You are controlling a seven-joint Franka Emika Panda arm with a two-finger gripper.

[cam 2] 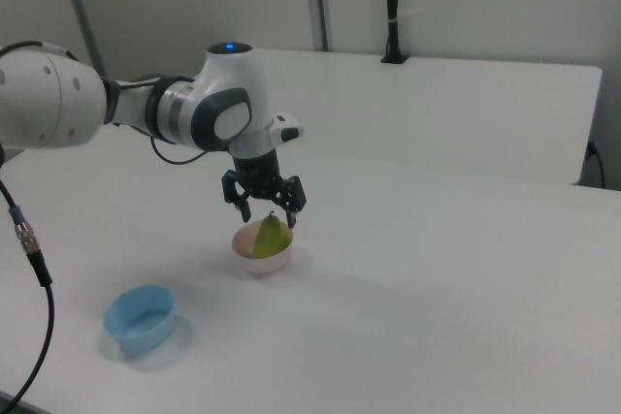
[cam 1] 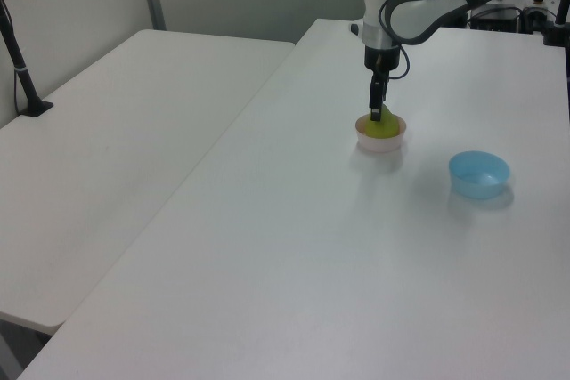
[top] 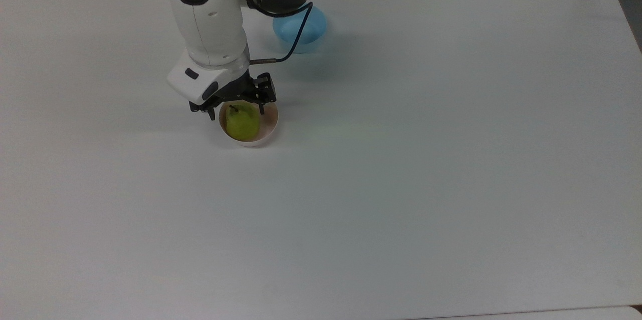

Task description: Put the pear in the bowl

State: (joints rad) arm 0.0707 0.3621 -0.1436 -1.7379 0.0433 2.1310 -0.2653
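The yellow-green pear (top: 242, 122) rests inside the pale pink bowl (top: 269, 130), its dark stem pointing up toward the arm. In the right view the pear (cam 2: 271, 238) stands upright in the bowl (cam 2: 265, 261). My gripper (top: 234, 107) hangs just above the fruit, open, with a finger on either side of the stem and neither touching it; the right view shows the gripper (cam 2: 269, 215) spread over the pear's top. From the left view the gripper (cam 1: 376, 113) hovers over the pear (cam 1: 383, 126) and bowl (cam 1: 380, 141).
A light blue bowl (top: 300, 27) sits behind the arm in the top view, partly covered by it and its cable; the same blue bowl (cam 2: 142, 318) lies at the right view's lower left. White tabletop (top: 426, 159) stretches wide around.
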